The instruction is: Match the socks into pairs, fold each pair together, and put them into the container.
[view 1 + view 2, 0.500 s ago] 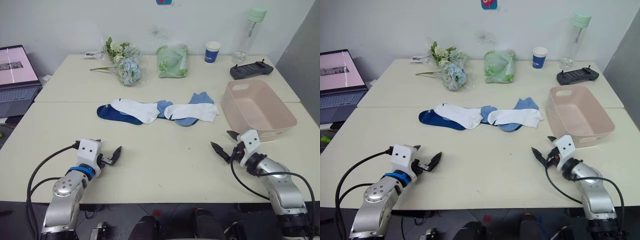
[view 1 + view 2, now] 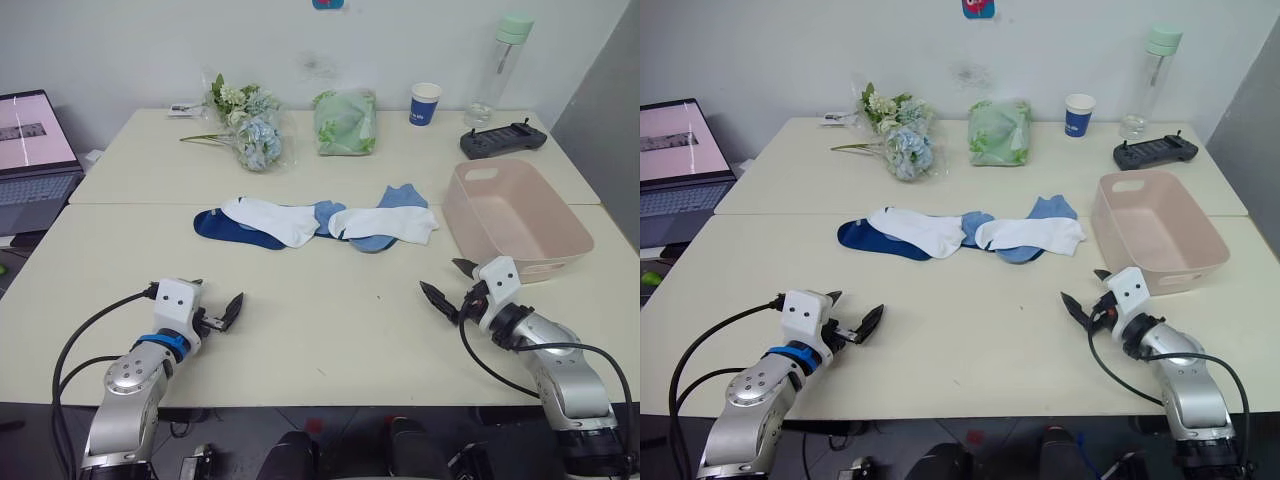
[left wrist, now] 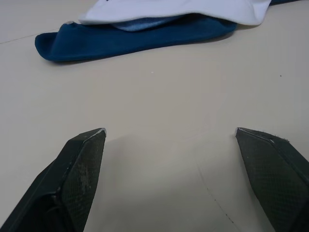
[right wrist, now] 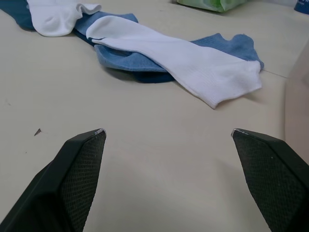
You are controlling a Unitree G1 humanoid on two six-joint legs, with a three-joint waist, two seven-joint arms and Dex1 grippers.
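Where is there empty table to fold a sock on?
Bare table lies between the sock pile and the two open end effectors, left and right. Crowded: the far edge, with flowers, bag, cup.

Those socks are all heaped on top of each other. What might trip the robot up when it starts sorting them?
Probably these:
1. The socks overlap in one row, white ones lying over blue and navy, so a pinch could lift two at once.
2. The container sits close beside the right gripper, which might nudge it when reaching in.
3. Both grippers, the left gripper too, are open and empty, short of the socks, so each faces a forward reach.
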